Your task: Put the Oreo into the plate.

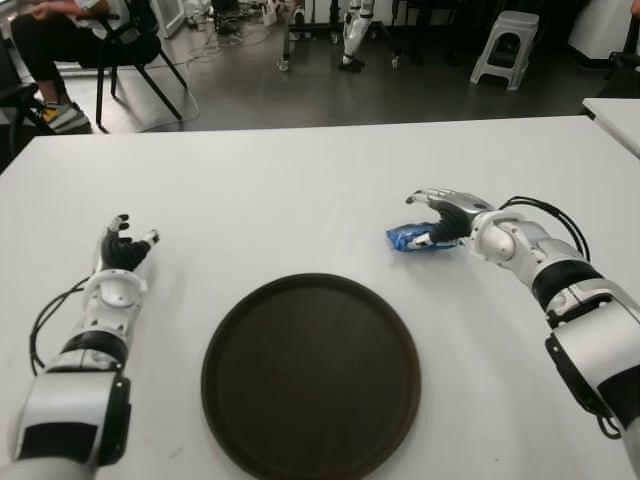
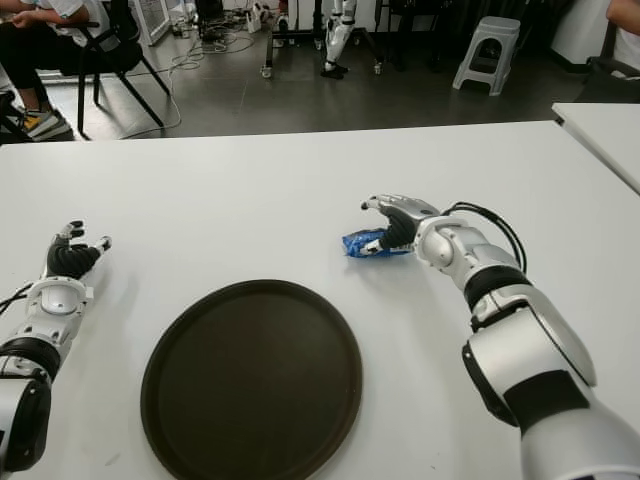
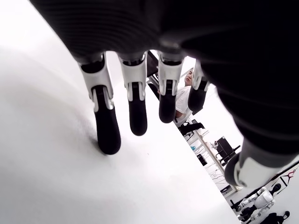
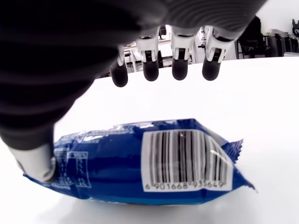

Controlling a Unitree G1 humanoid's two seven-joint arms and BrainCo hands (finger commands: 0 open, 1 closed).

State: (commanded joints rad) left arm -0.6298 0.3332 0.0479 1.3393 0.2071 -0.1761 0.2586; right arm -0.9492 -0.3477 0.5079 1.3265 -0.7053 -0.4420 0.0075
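Note:
The Oreo [image 1: 410, 238] is a blue packet lying flat on the white table [image 1: 290, 190], right of centre and just beyond the plate. The dark round plate [image 1: 310, 375] sits near the front edge with nothing in it. My right hand [image 1: 428, 215] is at the packet: its fingers [image 4: 180, 67] arch above and past it without touching, and the thumb [image 4: 35, 161] stands at one end of the wrapper [image 4: 140, 163]. The hand is open. My left hand [image 1: 125, 245] shows idle to the left of the plate, fingers [image 3: 105, 135] relaxed and holding nothing.
Beyond the table's far edge are a seated person on a black chair [image 1: 120, 50] at the back left, a grey stool [image 1: 505, 45] at the back right and robot legs [image 1: 355, 35]. Another white table [image 1: 618, 115] shows at the right edge.

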